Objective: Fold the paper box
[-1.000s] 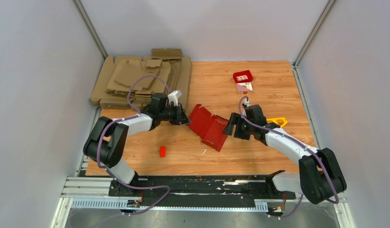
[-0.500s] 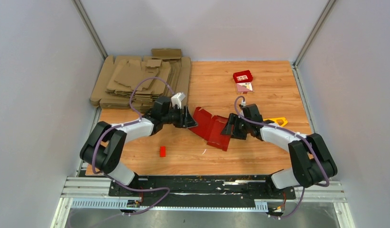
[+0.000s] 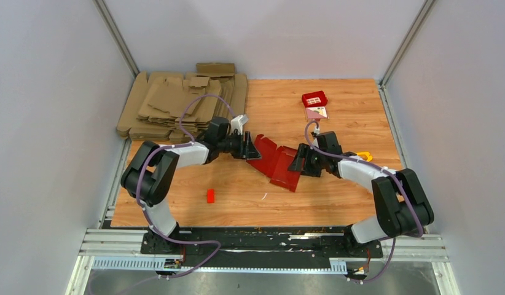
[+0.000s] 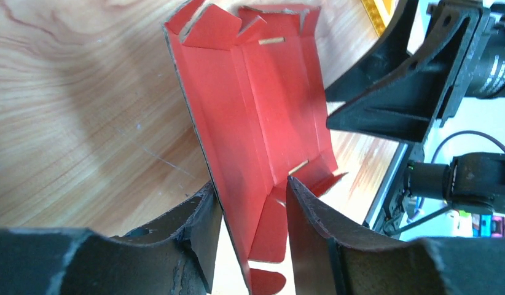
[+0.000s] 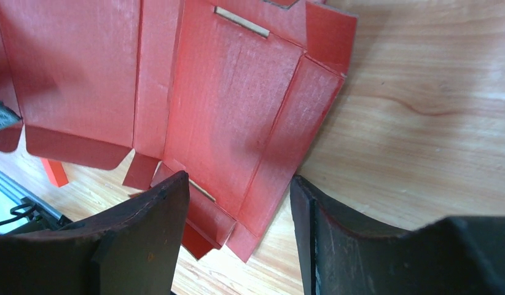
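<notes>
Centrally on the wooden table (image 3: 336, 200) lies the paper box (image 3: 276, 161), between the two grippers and not yet closed into a box. It is thin, matte red card, unprinted, scored by straight creases into long panels with small tabs and rounded flaps at its ends. From above, its left side tilts up while its right panels lie nearer the wood.

The left gripper (image 3: 253, 150) reaches in from the left. In the left wrist view its black, scuffed fingers (image 4: 204, 227) straddle the raised near edge of the box (image 4: 256, 110); the jaws stand apart with card in the gap, one finger touching the edge. Pale raw card shows along the cut edges and in two narrow slots.

The right gripper (image 3: 297, 163) meets the box's opposite side. In its wrist view the jaws are spread wide over the corner of the box (image 5: 225, 104), whose surface shows a faint ribbed grain, and the dark fingers (image 5: 145, 233) do not pinch it.

Flat brown cardboard sheets (image 3: 182, 101) are stacked at the far left corner. A small red tile (image 3: 314, 98) with a window pattern sits far right, and a small red block (image 3: 210, 195) rests on the wood, well apart from the box.
</notes>
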